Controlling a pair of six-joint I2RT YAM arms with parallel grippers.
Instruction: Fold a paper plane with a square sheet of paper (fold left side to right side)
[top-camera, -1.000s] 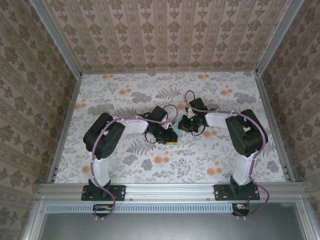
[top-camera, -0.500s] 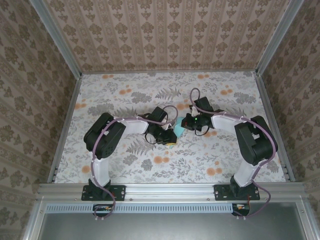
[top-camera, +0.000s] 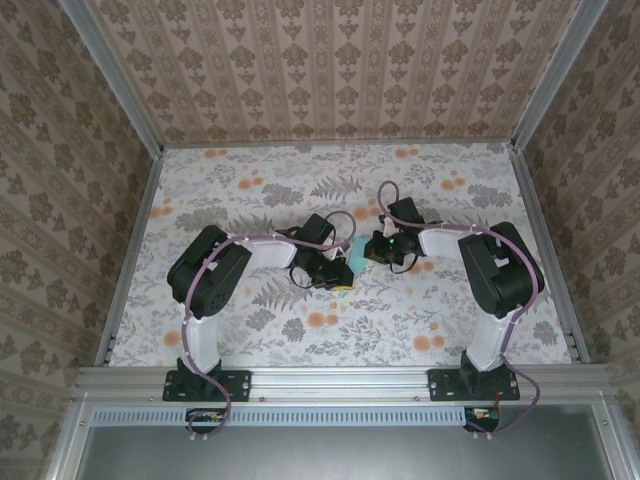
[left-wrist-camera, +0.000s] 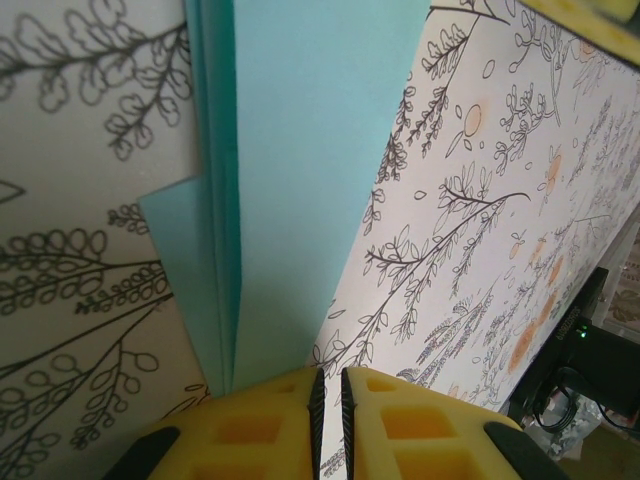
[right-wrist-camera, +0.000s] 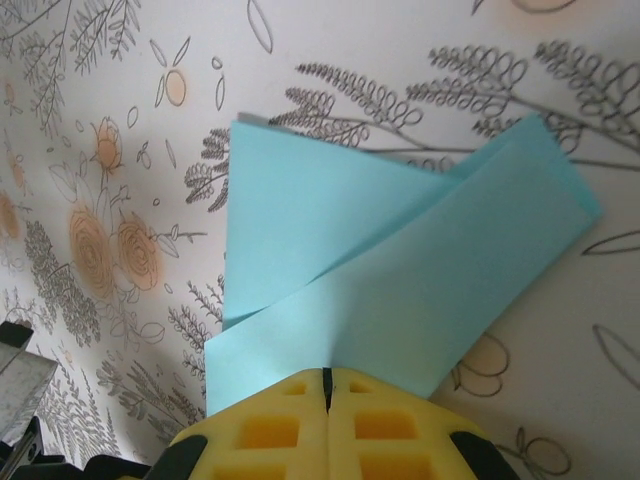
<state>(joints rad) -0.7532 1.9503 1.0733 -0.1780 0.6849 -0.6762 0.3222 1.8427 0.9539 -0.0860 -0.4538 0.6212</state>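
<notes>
The right gripper (right-wrist-camera: 326, 372) is clenched, its yellow pads (right-wrist-camera: 270, 430) pressed into one thin seam. The near edge of the paper (right-wrist-camera: 400, 270) runs straight into that seam, so it looks pinched there. From its wrist camera the paper reads as a long turquoise flap slanting up to the right, lying over a wider, pointed layer beneath.

The left gripper (left-wrist-camera: 330, 372) has its pads (left-wrist-camera: 250, 420) almost together, with a narrow slit between them. The paper's lower end comes down to the tip of the left-hand pad. I cannot tell whether it is caught between them or only lies against them. In that view the paper rises away from the fingers as a tall folded strip. A crease runs along its left side, and a small corner of a lower layer pokes out further left.

From above, the two grippers meet nose to nose at the middle of the table (top-camera: 250, 190), the left one nearer the front, the right one slightly further back. A small patch of turquoise shows between them.

Both arms bend inward from their bases at the front edge. The right arm (top-camera: 500, 270) carries a small green light near its wrist. The floral table is boxed in by patterned walls (top-camera: 330, 70).
</notes>
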